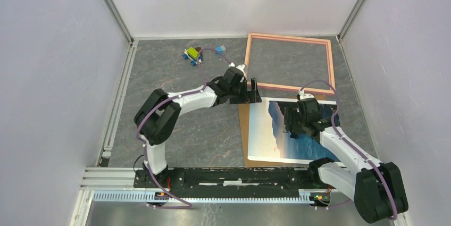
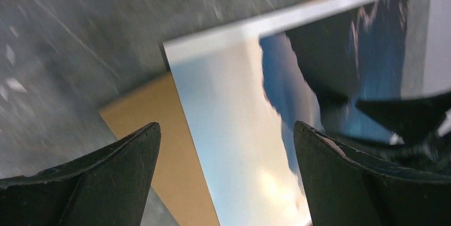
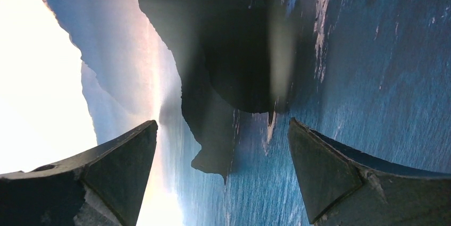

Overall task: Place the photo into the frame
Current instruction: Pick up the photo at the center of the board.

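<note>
The photo [image 1: 263,130], dark cliffs over blue sea with a white border, lies flat on a brown board [image 1: 243,130] at the near right of the table. The pink frame [image 1: 290,38] lies farther back, apart from the photo, with grey table showing through it. My left gripper [image 1: 254,94] hovers open over the photo's far left corner; the left wrist view shows the photo [image 2: 234,130] and the board [image 2: 159,130] between its fingers [image 2: 106,183], nothing held. My right gripper [image 1: 290,124] stands open above the photo's middle [image 3: 239,50], its fingers [image 3: 122,167] apart.
Small toy blocks [image 1: 192,54] and a blue piece [image 1: 220,49] lie at the back, left of the frame. White walls enclose the table on three sides. A metal rail [image 1: 223,175] carrying the arm bases runs along the near edge.
</note>
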`<state>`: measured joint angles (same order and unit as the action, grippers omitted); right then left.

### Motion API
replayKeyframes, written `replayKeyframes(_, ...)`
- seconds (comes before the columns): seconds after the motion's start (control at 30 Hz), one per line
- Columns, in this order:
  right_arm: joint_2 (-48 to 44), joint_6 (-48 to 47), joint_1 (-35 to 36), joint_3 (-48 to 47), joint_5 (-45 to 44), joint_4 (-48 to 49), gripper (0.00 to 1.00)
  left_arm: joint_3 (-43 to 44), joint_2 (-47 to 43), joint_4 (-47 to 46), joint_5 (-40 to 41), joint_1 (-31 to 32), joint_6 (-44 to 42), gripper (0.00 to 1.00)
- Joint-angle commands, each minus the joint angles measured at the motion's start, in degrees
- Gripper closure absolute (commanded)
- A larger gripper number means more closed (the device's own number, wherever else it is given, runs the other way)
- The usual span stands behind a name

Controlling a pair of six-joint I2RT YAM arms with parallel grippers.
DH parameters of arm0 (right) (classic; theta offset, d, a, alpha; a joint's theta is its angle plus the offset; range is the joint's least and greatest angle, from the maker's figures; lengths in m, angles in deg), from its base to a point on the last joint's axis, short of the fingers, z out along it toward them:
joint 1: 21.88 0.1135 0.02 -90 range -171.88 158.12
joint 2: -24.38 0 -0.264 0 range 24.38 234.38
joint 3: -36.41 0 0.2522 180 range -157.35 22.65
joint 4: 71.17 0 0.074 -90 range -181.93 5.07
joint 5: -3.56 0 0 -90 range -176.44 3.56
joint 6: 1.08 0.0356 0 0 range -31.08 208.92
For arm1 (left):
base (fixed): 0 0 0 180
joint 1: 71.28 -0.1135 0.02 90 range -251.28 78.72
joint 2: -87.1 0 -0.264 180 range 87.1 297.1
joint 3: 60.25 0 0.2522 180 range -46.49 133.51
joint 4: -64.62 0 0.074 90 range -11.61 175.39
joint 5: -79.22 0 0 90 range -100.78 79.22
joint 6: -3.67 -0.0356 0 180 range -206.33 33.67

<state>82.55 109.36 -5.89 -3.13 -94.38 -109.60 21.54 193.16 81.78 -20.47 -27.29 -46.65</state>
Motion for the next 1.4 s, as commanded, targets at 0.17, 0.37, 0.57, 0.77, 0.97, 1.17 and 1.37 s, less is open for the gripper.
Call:
replayKeyframes(0.17,-2.04,-0.83,-0.69,4.54,2.02,5.65,0.02,17.02,13.03,7.50,5.69,-1.01,-7.23,0.00)
replayKeyframes(0.37,-1.60,-1.30,-1.12,4.99,4.04,6.71,0.02,17.00,14.64,6.45,3.56,-0.75,-3.69,0.00)
replayKeyframes(0.57,-1.53,-1.06,-1.18,5.39,4.23,7.15,0.02,19.00,17.13,8.18,0.94,-0.77,-2.91,0.00)
replayKeyframes(0.77,-1.42,-1.01,-1.32,5.15,4.68,7.09,0.02,20.34,19.15,8.15,-6.45,-1.33,0.90,0.01)
replayKeyframes(0.97,-1.54,-0.24,-1.39,4.57,6.25,7.14,0.02,15.11,16.36,-1.14,-12.00,-2.56,9.21,0.04)
replayKeyframes(1.17,-0.78,-0.42,-1.40,4.65,5.98,6.88,0.02,12.48,13.96,-8.67,-16.08,-3.38,14.50,0.10)
replayKeyframes(1.37,-0.64,-0.37,-1.41,3.85,5.98,6.89,0.02,8.12,11.67,-10.91,-15.24,-3.21,14.69,0.33)
